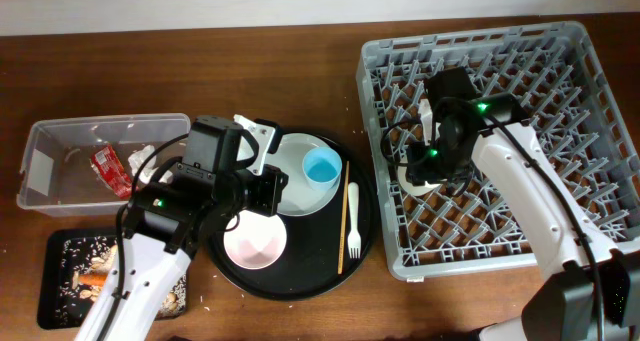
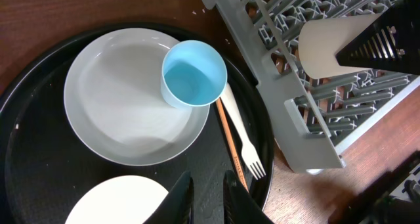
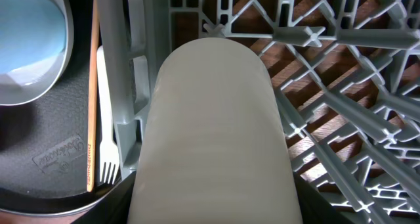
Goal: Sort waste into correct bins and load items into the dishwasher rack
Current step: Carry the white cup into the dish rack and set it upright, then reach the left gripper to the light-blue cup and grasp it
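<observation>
Done so far, waste: the red snack wrapper (image 1: 110,171) is lying in the clear tub (image 1: 40,171); the carrot (image 1: 93,278) and the food crumbs (image 1: 75,256) are lying in the shallow black tray (image 1: 44,281). The left arm is covering part of the tub, but a crumpled white piece is also showing there.
In hand: the right claw (image 1: 428,166) is grasping the cream cup (image 3: 216,132) and holding it low over the pegs at the left side of the dishwasher rack (image 1: 560,111); whether the cup is touching the rack floor is not showing.
Left claw (image 2: 207,184): it is hovering over the round black tray (image 2: 39,171) beside the bowl (image 2: 118,204), its jaws standing narrowly apart with nothing between them.
Remaining: five items are waiting on the round tray. The light blue cup (image 2: 193,73) is sitting at the edge of the grey plate (image 2: 118,99); the white fork (image 2: 239,135) and the chopstick (image 2: 227,142) are lying side by side.
Progress, judged: sorting is looking finished and loading is just starting; no other item is sitting in the rack.
Count: cups 2; bowl 1; plate 1; fork 1; chopstick 1; wrapper 1; carrot 1; bins 2; rack 1.
Desk (image 1: 300,81): a few crumbs are lying loose.
</observation>
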